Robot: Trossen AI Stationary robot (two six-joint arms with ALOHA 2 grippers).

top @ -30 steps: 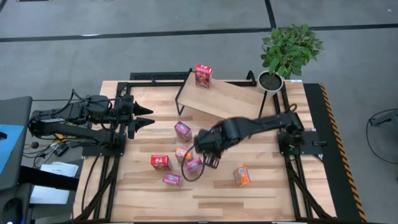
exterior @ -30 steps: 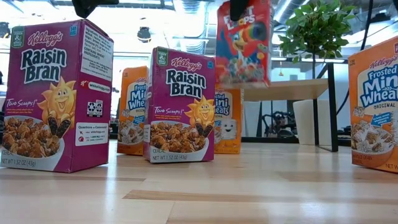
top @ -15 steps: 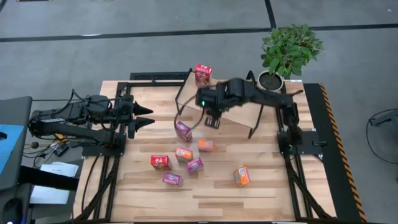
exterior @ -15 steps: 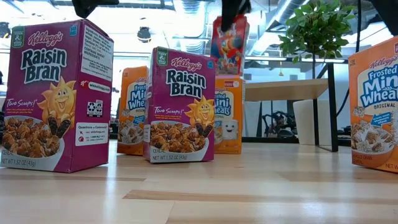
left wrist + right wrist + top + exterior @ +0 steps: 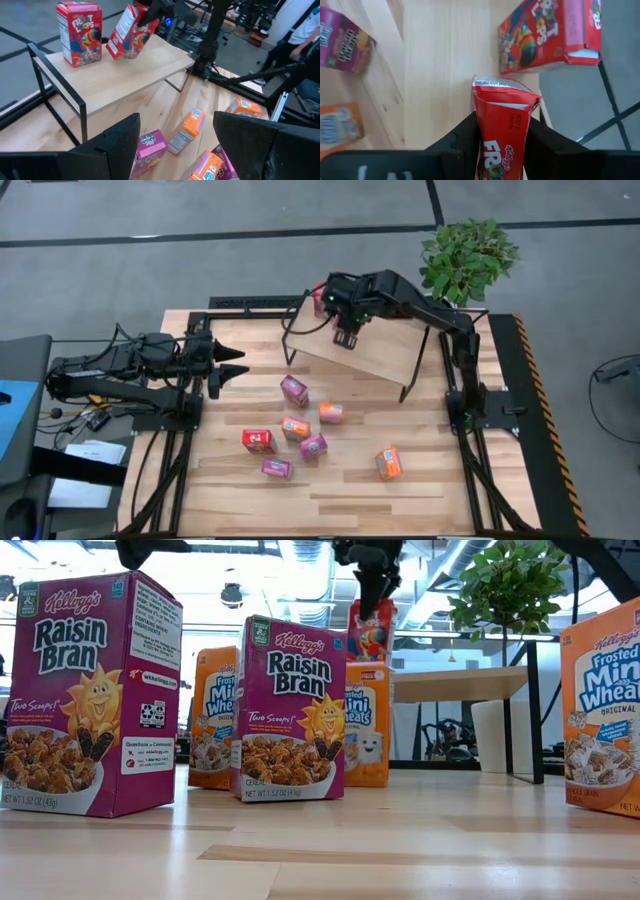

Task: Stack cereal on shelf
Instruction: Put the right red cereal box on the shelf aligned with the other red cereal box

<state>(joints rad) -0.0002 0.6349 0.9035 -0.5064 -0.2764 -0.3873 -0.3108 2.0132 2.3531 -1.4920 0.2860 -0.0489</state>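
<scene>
My right gripper [image 5: 500,131] is pinching a red cereal box [image 5: 129,32], tilted above the shelf [image 5: 375,345], just beside the red box already standing [image 5: 79,33] at the board's far corner. My left gripper [image 5: 240,363] waits with fingers spread over the bench's [image 5: 440,490] left side. Other boxes (orange, magenta, one red) lie scattered on the bench in front of the shelf.

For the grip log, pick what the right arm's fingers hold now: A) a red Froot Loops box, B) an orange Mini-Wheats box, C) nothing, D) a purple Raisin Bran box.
A: the right gripper pinches a red Froot Loops box, tilted over the shelf.
</scene>
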